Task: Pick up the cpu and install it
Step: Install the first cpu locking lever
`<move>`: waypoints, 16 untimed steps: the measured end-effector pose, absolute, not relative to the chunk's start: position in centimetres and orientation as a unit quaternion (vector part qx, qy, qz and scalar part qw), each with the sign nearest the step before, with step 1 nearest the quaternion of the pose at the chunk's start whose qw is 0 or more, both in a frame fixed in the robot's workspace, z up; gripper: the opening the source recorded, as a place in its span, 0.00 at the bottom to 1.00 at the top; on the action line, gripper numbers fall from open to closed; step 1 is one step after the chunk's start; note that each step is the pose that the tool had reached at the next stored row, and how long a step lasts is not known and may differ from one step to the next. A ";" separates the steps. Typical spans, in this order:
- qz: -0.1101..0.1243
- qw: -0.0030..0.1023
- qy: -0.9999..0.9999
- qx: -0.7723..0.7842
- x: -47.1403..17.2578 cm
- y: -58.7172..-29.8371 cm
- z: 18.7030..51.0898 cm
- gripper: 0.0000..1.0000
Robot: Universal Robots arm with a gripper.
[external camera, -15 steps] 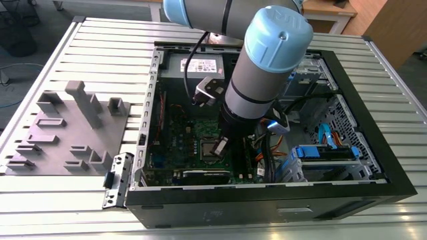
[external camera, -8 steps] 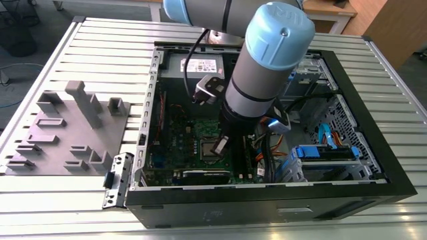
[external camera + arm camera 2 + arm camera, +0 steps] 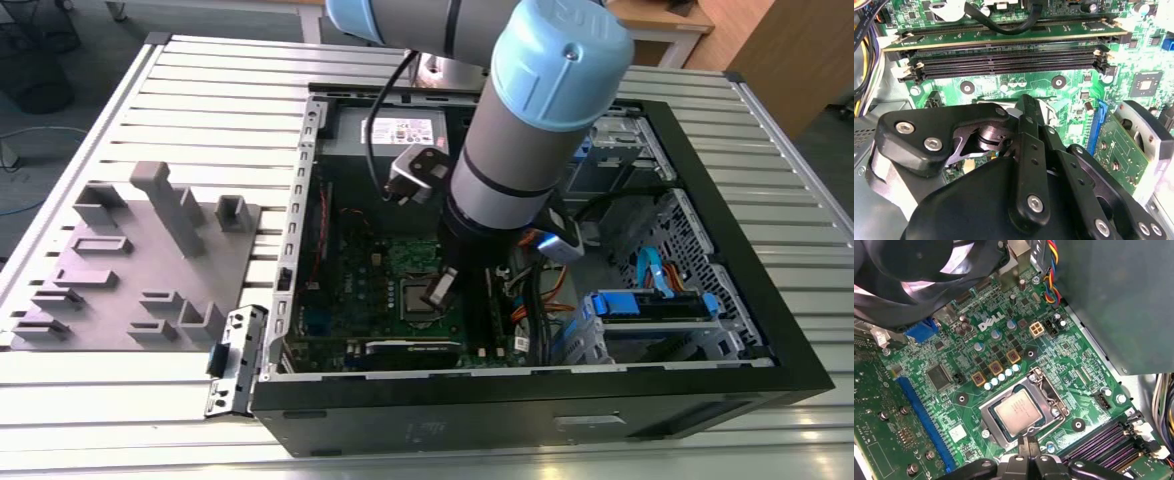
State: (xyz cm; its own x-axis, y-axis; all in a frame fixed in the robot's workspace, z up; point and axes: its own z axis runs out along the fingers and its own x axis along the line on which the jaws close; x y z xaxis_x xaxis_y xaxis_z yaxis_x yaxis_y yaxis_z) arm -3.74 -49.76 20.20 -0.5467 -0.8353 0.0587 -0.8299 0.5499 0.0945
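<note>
Ribbed metal worktop (image 3: pixel 187 90) carries an open black computer case (image 3: pixel 534 410); inside, the square silvery cpu (image 3: pixel 1018 412) lies flat in the socket frame (image 3: pixel 1051 390); the black claw (image 3: pixel 1028 450) hovers clenched just beside it.

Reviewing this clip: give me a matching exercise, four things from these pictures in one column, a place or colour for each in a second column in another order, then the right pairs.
Things
1. cpu
2. gripper
3. grey block tray
4. memory slots

Descriptions
A. on the table outside the computer case, at the exterior view's left
B. long black rows on the green board
C. silvery square lying in the metal socket frame
D. black fingertips close beside the socket's edge

Pairs: 1-C, 2-D, 3-A, 4-B
</note>
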 end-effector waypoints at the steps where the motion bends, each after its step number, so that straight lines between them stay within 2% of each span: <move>1: -0.028 0.048 -0.879 0.474 -3.8 -49.8 20.2 0.11; 7: -0.026 0.046 -0.879 0.474 -3.9 -49.8 20.1 0.11; 16: -0.020 0.033 -0.880 0.474 -3.9 -49.9 19.2 0.11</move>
